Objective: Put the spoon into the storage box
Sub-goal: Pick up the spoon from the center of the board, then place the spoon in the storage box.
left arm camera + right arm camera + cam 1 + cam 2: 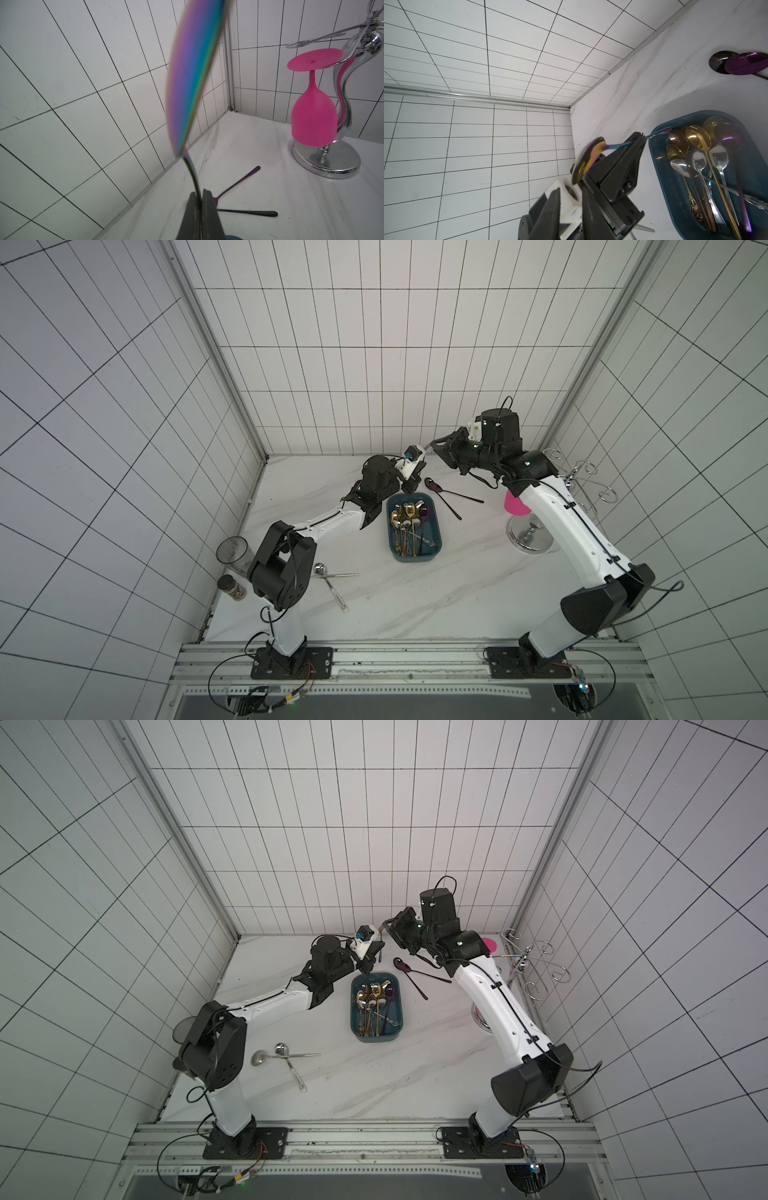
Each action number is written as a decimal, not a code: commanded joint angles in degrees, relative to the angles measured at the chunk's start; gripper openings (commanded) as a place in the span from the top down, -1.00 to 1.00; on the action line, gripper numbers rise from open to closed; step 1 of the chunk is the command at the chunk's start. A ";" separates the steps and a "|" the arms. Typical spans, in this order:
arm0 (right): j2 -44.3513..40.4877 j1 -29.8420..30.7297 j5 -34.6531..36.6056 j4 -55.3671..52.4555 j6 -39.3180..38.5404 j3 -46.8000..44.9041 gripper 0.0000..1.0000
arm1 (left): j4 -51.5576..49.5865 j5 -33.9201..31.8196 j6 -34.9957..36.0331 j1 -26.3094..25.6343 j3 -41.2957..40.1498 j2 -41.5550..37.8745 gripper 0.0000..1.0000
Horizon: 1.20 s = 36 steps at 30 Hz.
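Toward the worktop's near left corner, two crossed silver spoons (pixel 281 1049); at mid-worktop, the storage box (pixel 438 531) packed with other spoons (pixel 699 145), and by the right edge a pink goblet (pixel 313 122) hung upside down on a chrome rack (pixel 326 164). Just past the box's far right corner, two dark spoons (pixel 436 486) crossed on the marble. Farther back, just beyond the box's far edge, grips the spoon (pixel 191 83) aloft by its handle in the clenched left gripper (pixel 200 193), outside the box, with the right gripper (pixel 571 186) facing it, jaws a little apart near the bowl.
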 commanded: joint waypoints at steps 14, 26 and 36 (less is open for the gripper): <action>-13.31 -3.89 9.31 -11.80 -28.02 -4.21 -0.16 | -26.98 18.55 -29.67 2.79 0.04 -10.21 1.00; -14.21 -4.55 12.63 -17.52 -42.71 -7.72 -0.60 | -27.48 23.36 -40.42 3.85 -8.91 -11.51 1.00; -14.39 -4.86 15.30 -20.60 -47.49 -9.17 -0.69 | -31.45 22.22 -43.14 3.71 -6.38 -4.07 1.00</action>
